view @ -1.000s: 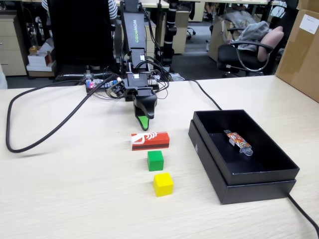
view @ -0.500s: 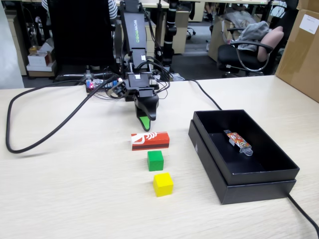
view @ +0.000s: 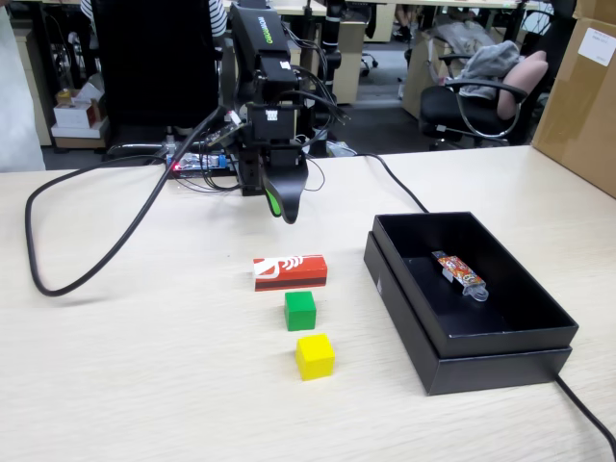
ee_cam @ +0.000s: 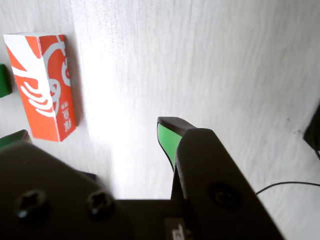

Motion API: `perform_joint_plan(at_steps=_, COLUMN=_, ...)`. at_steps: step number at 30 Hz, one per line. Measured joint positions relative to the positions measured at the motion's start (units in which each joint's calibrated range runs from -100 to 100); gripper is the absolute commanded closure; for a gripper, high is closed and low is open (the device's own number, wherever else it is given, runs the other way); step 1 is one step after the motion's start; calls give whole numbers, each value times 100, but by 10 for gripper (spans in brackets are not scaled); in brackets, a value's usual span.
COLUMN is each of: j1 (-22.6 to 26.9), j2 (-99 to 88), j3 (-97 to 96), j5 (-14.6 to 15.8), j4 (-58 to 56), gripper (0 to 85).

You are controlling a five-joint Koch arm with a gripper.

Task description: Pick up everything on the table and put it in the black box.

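End effector (view: 286, 214) hangs above the desk (view: 144, 366), empty; jaw opening cannot be determined. Red packet (view: 290, 271), green cube (view: 300, 310) and yellow cube (view: 315, 356) lie in a line on the desk, left of the black box (view: 500, 361).

Red packet (view: 290, 271) (white swirl); green cube (view: 300, 310); yellow cube (view: 315, 356); black box (view: 404, 289).

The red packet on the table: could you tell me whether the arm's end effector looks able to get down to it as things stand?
Probably yes. The end effector hangs above the bare table behind the red packet, with nothing between them. The green cube sits just in front of the packet, apart from it, so it should not block a descent.
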Motion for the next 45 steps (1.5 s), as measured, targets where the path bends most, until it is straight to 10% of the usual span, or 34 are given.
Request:
perform_joint_plan(at_steps=14, j1=117, j2=912, j3=2210, j5=24, j4=-2352, gripper=380)
perform_joint_plan(at_steps=45, j1=-63, j2=6422, j3=4776, j5=-5, j4=-2105, gripper=382)
